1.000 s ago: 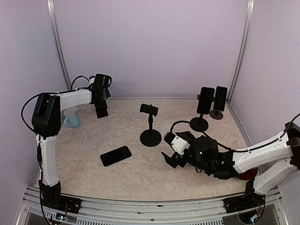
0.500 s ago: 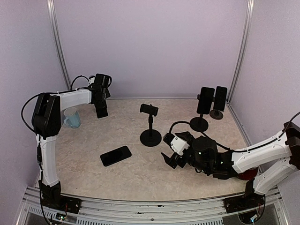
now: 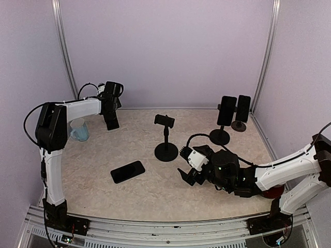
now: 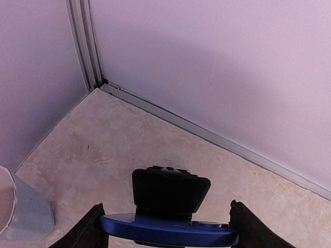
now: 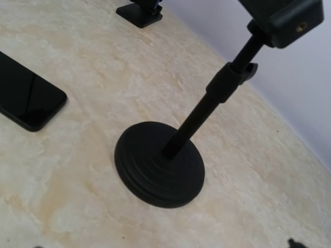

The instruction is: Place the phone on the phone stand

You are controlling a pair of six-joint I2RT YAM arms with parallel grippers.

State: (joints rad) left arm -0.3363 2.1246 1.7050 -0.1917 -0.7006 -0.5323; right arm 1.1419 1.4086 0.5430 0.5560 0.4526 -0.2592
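My left gripper [image 3: 110, 106] is at the back left of the table, shut across the width of a blue phone [image 4: 169, 230]. The phone lies level between both fingers [image 4: 91, 227], just above a small black phone stand [image 4: 170, 190] that shows in the top view [image 3: 112, 124] under the gripper. A second, black phone [image 3: 127, 171] lies flat on the table's left middle and also shows in the right wrist view [image 5: 26, 98]. My right gripper [image 3: 187, 173] hovers low and open near the centre, holding nothing, facing a pole stand [image 5: 160, 170].
The pole stand [image 3: 166, 139] with its round base is at the table's centre. Two more stands carrying phones [image 3: 226, 111] [image 3: 242, 109] are at the back right. A pale mug [image 3: 78, 129] sits by the left wall. Purple walls close three sides.
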